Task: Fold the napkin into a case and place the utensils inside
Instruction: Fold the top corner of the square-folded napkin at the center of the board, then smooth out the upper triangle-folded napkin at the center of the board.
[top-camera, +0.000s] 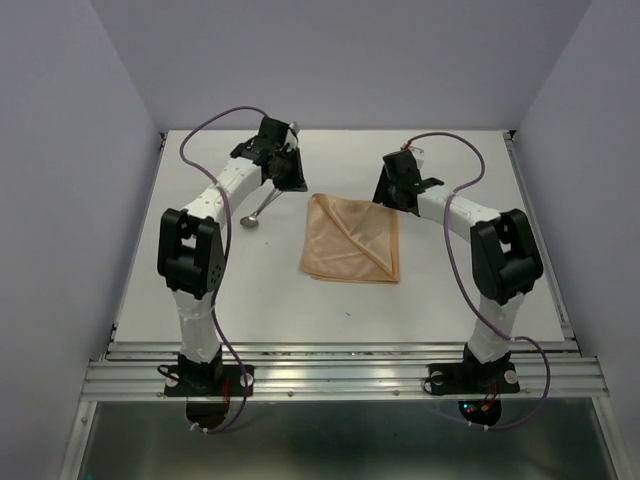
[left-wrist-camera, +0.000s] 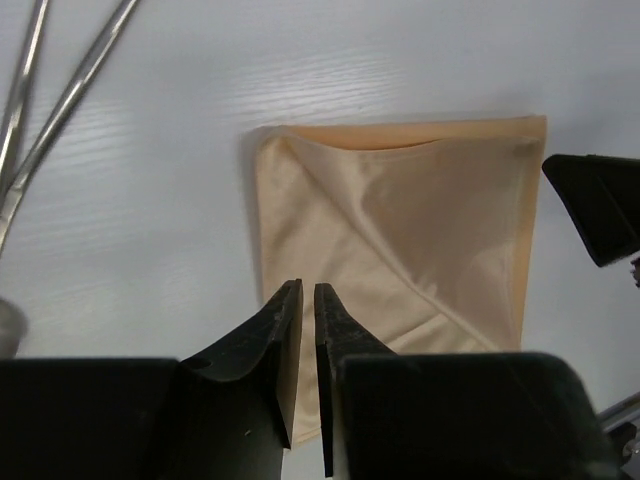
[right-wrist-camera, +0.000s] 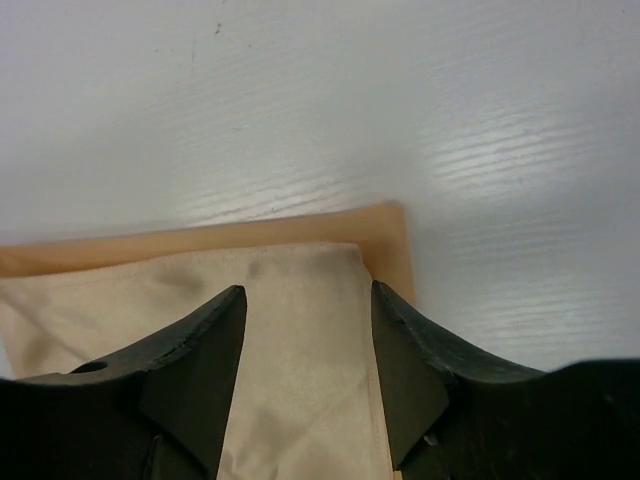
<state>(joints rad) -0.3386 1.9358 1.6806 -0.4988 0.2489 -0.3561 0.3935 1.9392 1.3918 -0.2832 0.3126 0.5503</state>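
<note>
The right gripper (right-wrist-camera: 306, 290) is standing with its fingers well apart and gripping nothing. The gap between them is framing a corner of the peach-orange napkin (right-wrist-camera: 150, 290), which is lying flat beneath and just ahead of the tips. At that corner the top layer is stopping a little short, so a strip of the lower layer is showing beyond it, toward the right finger, before the bare white table (right-wrist-camera: 300, 100) begins.

The left gripper (left-wrist-camera: 308, 287) is holding its fingers almost together, with only a thin, empty slit between them. The napkin, already folded with a diagonal flap, is spreading out ahead of those tips. The utensils (left-wrist-camera: 75, 75), a spoon (top-camera: 257, 213) among them, are lying well off to their left, apart from the cloth.

The folding is looking done, with the case still empty. Next, the left fingers should probably be picking up the utensils and placing them inside the case.
</note>
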